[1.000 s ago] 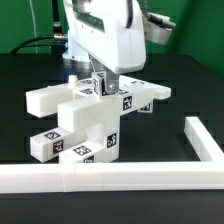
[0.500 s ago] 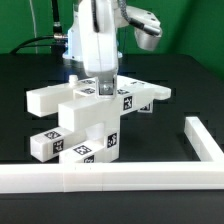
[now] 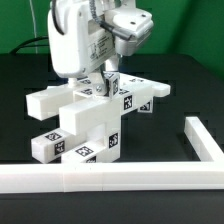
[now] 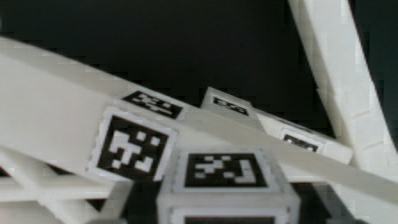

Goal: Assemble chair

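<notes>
The part-built chair point(image 3: 92, 122) stands at the table's middle: glossy white blocks with black-and-white tags, long bars sticking out to both of the exterior view's sides. My gripper point(image 3: 106, 80) hangs straight down over its top and is shut on a short upright white bar point(image 3: 109, 84) that rises from the chair's top face. In the wrist view that tagged bar point(image 4: 224, 175) sits between my fingers, seen end on, with the chair's tagged blocks point(image 4: 132, 143) just beyond it. My hand hides only part of the bar's upper end in the exterior view.
A long white L-shaped rail point(image 3: 110, 178) runs along the front of the table and turns back at the exterior view's right point(image 3: 204, 144). The rail point(image 4: 334, 60) also shows in the wrist view. The table is black; cables hang behind the arm.
My hand has turned about its upright axis over the same spot, keeping its grip on the short bar. The chair has not shifted.
</notes>
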Motion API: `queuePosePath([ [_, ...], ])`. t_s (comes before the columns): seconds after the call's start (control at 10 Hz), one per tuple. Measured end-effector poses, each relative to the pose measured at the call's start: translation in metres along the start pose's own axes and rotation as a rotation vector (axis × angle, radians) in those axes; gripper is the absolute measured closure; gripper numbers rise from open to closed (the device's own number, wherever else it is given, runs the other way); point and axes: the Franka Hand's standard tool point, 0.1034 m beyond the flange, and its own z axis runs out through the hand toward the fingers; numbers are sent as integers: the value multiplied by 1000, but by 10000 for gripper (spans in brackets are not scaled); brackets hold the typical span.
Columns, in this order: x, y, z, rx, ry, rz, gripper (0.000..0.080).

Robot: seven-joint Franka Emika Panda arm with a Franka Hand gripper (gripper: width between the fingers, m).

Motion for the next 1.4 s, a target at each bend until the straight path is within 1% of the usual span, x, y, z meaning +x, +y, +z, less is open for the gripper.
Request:
queuePosePath([
  [0.3,-2,0,0,2,-18,137,515],
  [0.4,-2,0,1,1,-17,123,410],
  [0.5,-2,0,1,0,-16,111,263],
  [0.6,-3,1,1,-3,-17,72,263],
  [0.7,-4,1,1,-3,-17,40,175],
  [0.8,-3,1,2,-3,-16,-34,155],
  [1.3,-2,1,2,-2,-14,-442,150],
  [1.4,0,4,2,-47,2,-584,150],
])
